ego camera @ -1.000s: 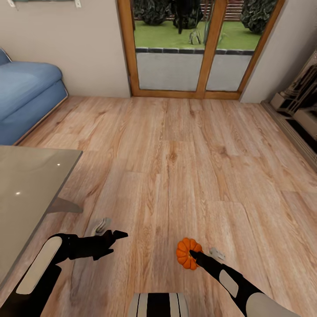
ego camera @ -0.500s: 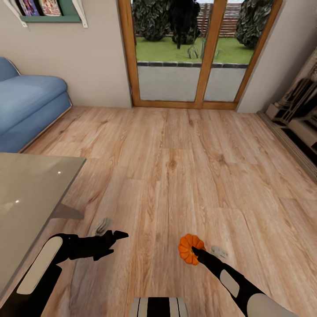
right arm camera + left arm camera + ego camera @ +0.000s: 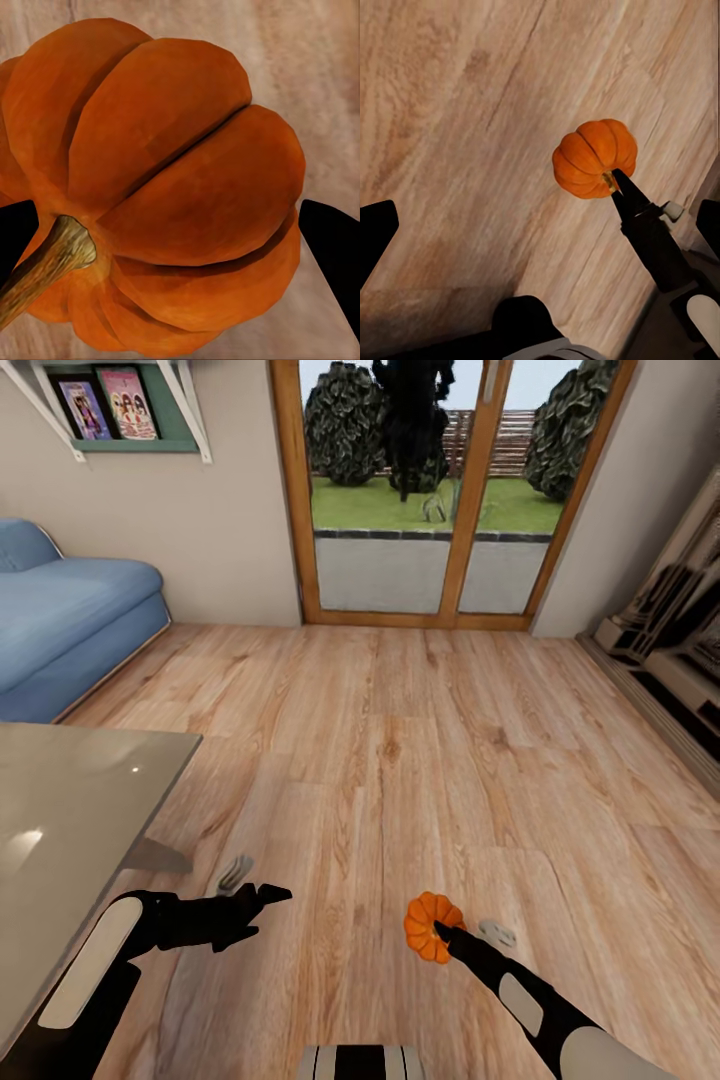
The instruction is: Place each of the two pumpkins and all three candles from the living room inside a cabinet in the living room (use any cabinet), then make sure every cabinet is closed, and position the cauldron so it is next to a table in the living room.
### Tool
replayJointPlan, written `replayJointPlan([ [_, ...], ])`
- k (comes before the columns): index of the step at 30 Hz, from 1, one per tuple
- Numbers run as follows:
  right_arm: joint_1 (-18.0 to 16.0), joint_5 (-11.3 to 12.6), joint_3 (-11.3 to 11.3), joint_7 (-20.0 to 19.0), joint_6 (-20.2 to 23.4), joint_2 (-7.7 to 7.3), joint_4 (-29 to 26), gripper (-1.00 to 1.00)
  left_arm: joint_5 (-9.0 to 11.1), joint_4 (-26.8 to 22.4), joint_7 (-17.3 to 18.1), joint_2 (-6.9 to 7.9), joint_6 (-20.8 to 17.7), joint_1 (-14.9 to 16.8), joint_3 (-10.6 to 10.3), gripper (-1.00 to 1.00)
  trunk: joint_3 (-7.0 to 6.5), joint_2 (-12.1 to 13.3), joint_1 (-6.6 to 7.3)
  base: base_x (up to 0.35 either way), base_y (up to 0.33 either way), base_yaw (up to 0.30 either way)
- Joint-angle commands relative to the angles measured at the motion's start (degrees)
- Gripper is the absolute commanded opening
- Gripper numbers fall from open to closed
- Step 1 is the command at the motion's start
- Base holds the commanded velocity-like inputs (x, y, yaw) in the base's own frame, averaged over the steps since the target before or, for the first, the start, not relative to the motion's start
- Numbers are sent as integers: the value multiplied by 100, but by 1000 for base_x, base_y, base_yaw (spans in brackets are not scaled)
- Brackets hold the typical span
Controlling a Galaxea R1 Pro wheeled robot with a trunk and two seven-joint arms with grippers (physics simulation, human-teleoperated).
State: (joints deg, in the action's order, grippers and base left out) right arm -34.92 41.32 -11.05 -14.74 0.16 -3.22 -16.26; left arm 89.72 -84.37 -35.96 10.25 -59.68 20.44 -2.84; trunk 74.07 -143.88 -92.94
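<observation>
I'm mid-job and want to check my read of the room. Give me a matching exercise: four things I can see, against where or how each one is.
Things:
1. pumpkin
2. sofa
3. coffee table
4. left gripper

Place or state:
A. against the far wall, at the left
B. empty, above the wood floor
C. held in the right gripper
D. near left, glass top reflecting light

Pairs: 1-C, 2-A, 3-D, 4-B

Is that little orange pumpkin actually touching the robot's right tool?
Touching. In the left wrist view the right tool has its dark fingertip pressed against the pumpkin by its stem, with the pumpkin held above the floor.
</observation>
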Motion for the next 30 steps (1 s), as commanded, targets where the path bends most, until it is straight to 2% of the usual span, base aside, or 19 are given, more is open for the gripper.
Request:
replayJointPlan([
  [1,0,37,-42,-11,2,0,1,-100,55,-5,-60,3,0,3,-6,100,-19,0,3,0,0,0],
  [7,27,34,-43,-12,9,-5,0,-100,52,-3,-68,-1,0,4,-11,100,-152,8,19,0,0,0],
  [15,99,44,-64,-21,15,-58,43,-100,-5,-1,-100,-5,13,4,-363,100,-329,19,39,0,0,0],
  [22,286,70,-18,-20,165,-87,72,-100,-312,-1,-125,-11,18,4,-444,100,-484,28,57,0,0,0],
  [28,351,32,-21,-5,200,-94,76,-100,-600,-1,-130,-108,71,4,-446,100,-617,36,73,-65,0,0],
  [30,355,28,-26,2,206,-146,78,-100,-670,1,-130,-154,97,3,-446,100,-661,39,78,-210,0,0],
])
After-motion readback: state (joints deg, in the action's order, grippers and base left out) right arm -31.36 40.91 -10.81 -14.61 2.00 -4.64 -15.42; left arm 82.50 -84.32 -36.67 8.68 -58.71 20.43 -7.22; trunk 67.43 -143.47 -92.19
